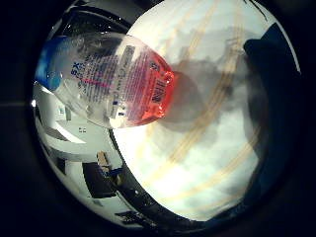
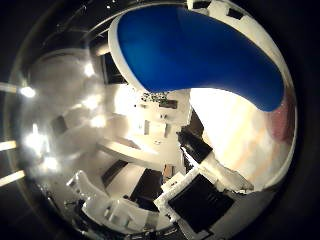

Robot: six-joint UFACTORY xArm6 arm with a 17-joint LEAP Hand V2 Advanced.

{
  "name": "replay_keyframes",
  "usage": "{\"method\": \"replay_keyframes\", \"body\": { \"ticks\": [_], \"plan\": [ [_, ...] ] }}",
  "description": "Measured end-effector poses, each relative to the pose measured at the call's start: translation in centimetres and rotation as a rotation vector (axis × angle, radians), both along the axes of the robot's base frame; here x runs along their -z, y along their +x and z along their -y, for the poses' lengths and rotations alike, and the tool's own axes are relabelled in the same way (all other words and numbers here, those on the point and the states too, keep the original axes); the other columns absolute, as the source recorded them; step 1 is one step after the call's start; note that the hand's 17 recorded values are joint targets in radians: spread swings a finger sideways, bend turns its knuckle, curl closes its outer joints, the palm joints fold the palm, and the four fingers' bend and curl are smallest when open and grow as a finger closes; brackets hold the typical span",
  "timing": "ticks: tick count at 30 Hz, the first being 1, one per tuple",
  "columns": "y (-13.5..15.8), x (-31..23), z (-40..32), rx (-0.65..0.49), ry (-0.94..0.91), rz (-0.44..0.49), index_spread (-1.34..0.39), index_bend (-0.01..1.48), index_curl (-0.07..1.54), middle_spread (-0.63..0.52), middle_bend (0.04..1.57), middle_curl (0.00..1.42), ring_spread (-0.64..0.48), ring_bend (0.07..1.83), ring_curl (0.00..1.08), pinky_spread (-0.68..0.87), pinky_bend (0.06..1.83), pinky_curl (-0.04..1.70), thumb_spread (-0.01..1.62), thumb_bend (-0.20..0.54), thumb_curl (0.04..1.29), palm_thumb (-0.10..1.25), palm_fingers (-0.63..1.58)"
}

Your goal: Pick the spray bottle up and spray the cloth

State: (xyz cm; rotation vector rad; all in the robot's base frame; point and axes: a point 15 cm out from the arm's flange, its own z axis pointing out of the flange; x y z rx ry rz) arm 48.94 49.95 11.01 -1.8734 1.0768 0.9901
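In the little finger side palm view, the spray bottle [image 1: 114,84] is close to the palm. It is clear, with a printed label, red liquid at its lower end and a blue top. It hangs tilted above the white cloth [image 1: 197,138] with pale yellow stripes and casts a shadow on it. In the thumb side palm view, my hand [image 2: 205,190] shows white and black fingers curled inward. A large smooth blue shape [image 2: 195,50] sits close to the palm there, probably the bottle's blue top.
A dark blue thing [image 1: 272,59] lies at the cloth's edge. Beyond the cloth is the table's edge, with room furniture [image 1: 104,178] behind. The thumb side view shows the room with bright ceiling lights [image 2: 30,92].
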Motion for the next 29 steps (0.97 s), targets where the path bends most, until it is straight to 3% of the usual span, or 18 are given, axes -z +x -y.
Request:
{"method": "replay_keyframes", "body": {
  "ticks": [15, 23, 29],
  "plan": [
    [3.6, -2.4, 4.1, 0.041, -0.018, 0.041, -0.25, 0.16, 0.30, 0.14, 0.24, 0.32, 0.22, 0.29, 0.21, 0.40, 0.21, 0.32, 1.04, -0.024, 0.41, 0.66, 0.18],
    [5.6, -9.3, 6.8, 0.039, 0.000, 0.137, -0.24, 0.17, 0.29, 0.14, 0.22, 0.32, 0.22, 0.28, 0.22, 0.39, 0.20, 0.32, 1.05, -0.023, 0.41, 0.66, 0.18],
    [4.3, -15.4, 8.2, 0.008, 0.058, 0.170, -0.25, 0.17, 0.30, 0.13, 0.20, 0.33, 0.21, 0.26, 0.23, 0.39, 0.19, 0.31, 1.06, -0.023, 0.41, 0.67, 0.19]
  ]
}}
